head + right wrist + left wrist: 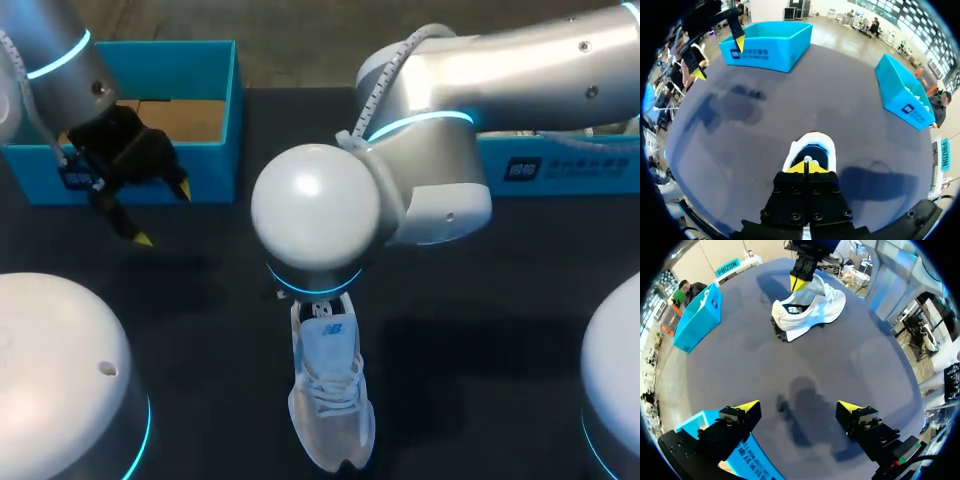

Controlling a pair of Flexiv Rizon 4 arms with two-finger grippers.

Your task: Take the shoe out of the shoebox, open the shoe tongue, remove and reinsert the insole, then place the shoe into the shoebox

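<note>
**shoe's out on the tabletop, right end effector parked at its opening**

so the shoe (330,390) sits sole-down around the middle of the dark tabletop (200,330), outside both boxes, toe pointing back toward the robot. the right end effector (805,167) is right at the rim of the shoe's opening. its yellow tips are pressed together with only a thin seam between them. can't tell if any bit of the rim is pinched in there.

the left end effector (798,407) is spread wide with nothing between its fingers. it hangs just in front of the left box (225,110), well apart from the shoe.

the views differ quite a bit here. in the head view the right arm (315,205) has its big round joint over the heel end, so the right end effector is totally hidden. the right wrist view looks straight down into the dark opening just ahead of the tips. the left wrist view gets the shoe side-on, with one yellow tip against its collar.

the left box is open with a brown bottom showing. the right box (570,165) sits off at the far right edge, with something white inside it in the wrist views. neither box touches the shoe.
</note>
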